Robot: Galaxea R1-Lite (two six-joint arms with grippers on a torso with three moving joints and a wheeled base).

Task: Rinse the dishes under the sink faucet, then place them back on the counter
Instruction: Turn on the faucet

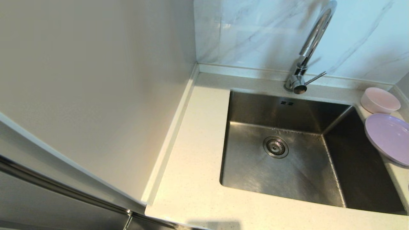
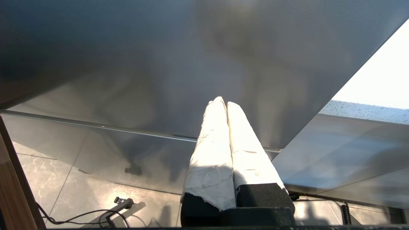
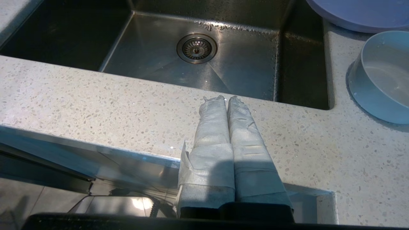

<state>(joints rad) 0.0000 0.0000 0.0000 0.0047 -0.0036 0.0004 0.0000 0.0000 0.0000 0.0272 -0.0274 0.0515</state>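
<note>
Right pincer (image 3: 227, 99) pressed together, empty, over the worktop (image 3: 96, 99) front edge; bowl (image 3: 380, 76) ahead to one side. Left pincer (image 2: 223, 103) together, parked below. Head view: plate (image 1: 388, 137) beside sink (image 1: 287, 159). We'd spread the fingers before reaching.

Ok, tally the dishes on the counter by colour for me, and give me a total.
Pale pink: 1, the bowl, on the counter at the back beside the sink.
Lilac-purple: 1, the plate, just in front of the bowl, its edge overhanging the sink.
Light blue: 1, another bowl, on the counter beside the sink.
Total: 3 dishes.
</note>
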